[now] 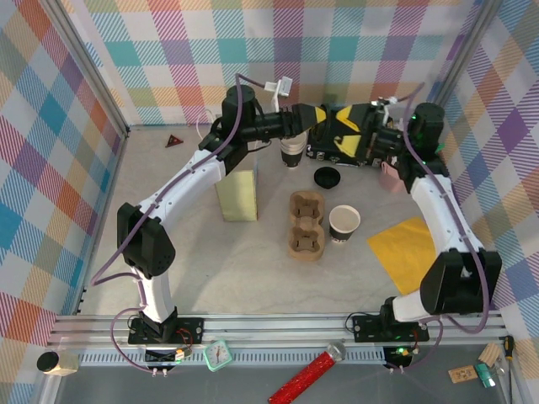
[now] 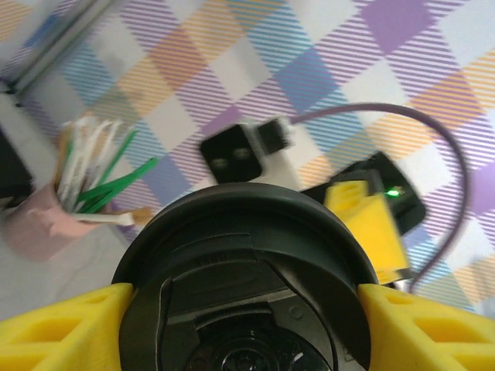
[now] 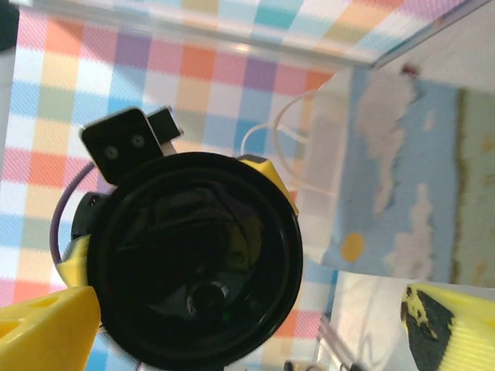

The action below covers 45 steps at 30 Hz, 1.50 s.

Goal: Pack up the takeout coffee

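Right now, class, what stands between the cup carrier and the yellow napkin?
A lidless paper cup stands between the carrier and the napkin, as the top view shows.

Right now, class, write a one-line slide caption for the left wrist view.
Left tool clasps a loose black lid; a pink holder of white and green sticks stands behind at left.

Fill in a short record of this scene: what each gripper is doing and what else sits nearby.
left gripper: holding a black lid
right gripper: open, facing the held lid
cup carrier: both slots empty
paper cup: lidless, right of the carrier
loose lid: behind the paper cup
napkin: yellow, lying flat
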Tool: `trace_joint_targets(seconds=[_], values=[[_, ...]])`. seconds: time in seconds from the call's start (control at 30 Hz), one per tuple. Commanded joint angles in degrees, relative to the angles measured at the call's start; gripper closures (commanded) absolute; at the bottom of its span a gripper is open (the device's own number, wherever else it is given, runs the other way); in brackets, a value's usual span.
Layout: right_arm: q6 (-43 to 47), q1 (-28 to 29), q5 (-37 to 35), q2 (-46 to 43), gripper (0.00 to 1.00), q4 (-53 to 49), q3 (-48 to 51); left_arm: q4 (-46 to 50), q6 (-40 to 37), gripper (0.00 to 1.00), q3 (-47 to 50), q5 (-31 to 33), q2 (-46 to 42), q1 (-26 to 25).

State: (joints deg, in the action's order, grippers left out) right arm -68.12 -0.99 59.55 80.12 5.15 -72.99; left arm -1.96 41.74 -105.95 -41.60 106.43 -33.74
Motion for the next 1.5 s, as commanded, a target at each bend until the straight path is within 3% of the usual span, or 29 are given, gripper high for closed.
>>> trace_joint_targets(seconds=[0.0,0.1,0.27,0.57,0.67,1.03,1.47], values=[[14.38,-4.29,-5.74,-5.06,0.01,-19.99,0.09,18.27,-13.24,0.31,-7.43,7.32,0.01,-3.23],[23.88,-5.66,-11.45,-7.28,0.01,-32.75,-1.35,30.83,-20.28,0.31,-13.05,13.99,2.7,-6.02],[31.16,-5.74,-25.69,-12.62,0.01,-43.71,0.83,42.7,-25.93,0.31,-19.74,22.19,7.24,-10.8],[34.79,-5.89,-50.57,-19.58,0.01,-59.06,4.94,55.13,-31.27,0.31,-27.55,33.82,13.87,-18.29],[34.41,-6.06,-54.21,-22.01,0.01,-61.42,7.22,57.4,-32.09,0.31,-29.22,35.88,15.9,-20.14],[35.17,-6.25,-54.81,-27.28,0.01,-64.3,14.03,65.07,-36.66,0.31,-37.61,41.69,24.72,-25.12],[35.34,-6.22,-53.47,-28.63,0.01,-63.97,17.16,64.91,-41.15,0.3,-40.83,47.35,30.1,-27.45]])
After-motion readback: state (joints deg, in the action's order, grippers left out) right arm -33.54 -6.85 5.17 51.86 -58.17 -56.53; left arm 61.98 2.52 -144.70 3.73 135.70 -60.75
